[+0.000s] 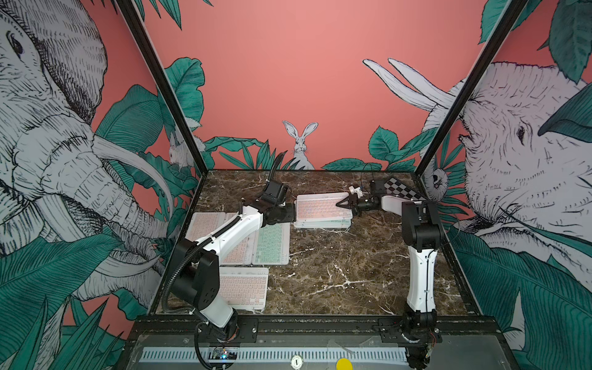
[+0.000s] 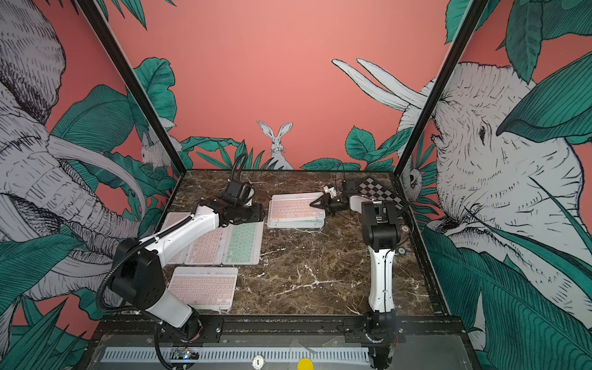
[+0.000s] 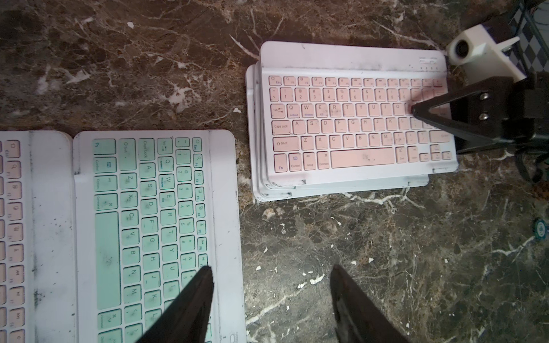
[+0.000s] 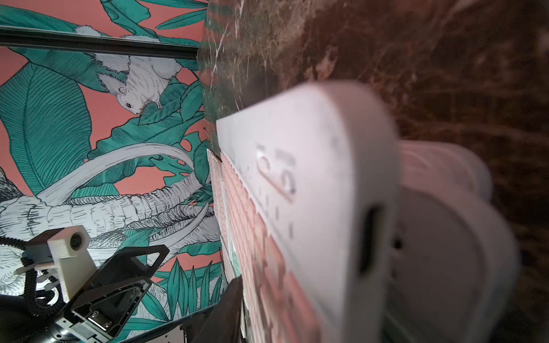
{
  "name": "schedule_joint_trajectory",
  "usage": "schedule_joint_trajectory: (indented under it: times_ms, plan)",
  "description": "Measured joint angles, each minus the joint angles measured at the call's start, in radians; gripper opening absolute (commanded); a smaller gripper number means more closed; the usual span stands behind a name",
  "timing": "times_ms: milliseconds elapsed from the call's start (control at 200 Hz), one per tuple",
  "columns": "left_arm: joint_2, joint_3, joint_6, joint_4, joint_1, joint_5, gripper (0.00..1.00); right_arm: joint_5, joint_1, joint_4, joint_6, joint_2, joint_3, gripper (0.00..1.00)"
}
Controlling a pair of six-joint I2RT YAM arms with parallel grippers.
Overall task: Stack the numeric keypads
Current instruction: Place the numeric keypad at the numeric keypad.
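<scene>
**Left gripper spread beside the stack, right gripper at its far end**

Well in front of the stack of keypads [image 1: 322, 225] and to its left, a lone pink keypad [image 1: 245, 288] lies flat on the marble table [image 1: 352, 272]. Closer to the stack, a mint keypad [image 1: 271, 242] and a pink neighbour keypad [image 2: 206, 246] lie side by side. The left gripper [image 3: 270, 271] hovers by the stack's left edge, fingers spread, holding nothing. The top pink keypad [image 1: 317, 206] sits slightly askew on the stack. The right gripper [image 1: 339, 204] reaches over that keypad's right end; I cannot tell whether it pinches. Behind the stack, to its right, lies a checkered board [image 1: 403, 190].

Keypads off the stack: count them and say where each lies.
4. Side by side beneath the left arm: outer pink keypad, middle pink keypad, mint-green keypad. Front pink keypad lies alone, in front of them. The arm may hide more.
</scene>
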Motion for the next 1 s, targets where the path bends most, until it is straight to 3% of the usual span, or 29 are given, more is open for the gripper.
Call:
schedule_joint_trajectory:
  times_ms: [1000]
  plan:
    - [0.005, -0.049, -0.011, 0.053, 0.0, 0.027, 0.65, 0.37, -0.002, -0.344, -0.196, -0.103, 0.08, 0.47]
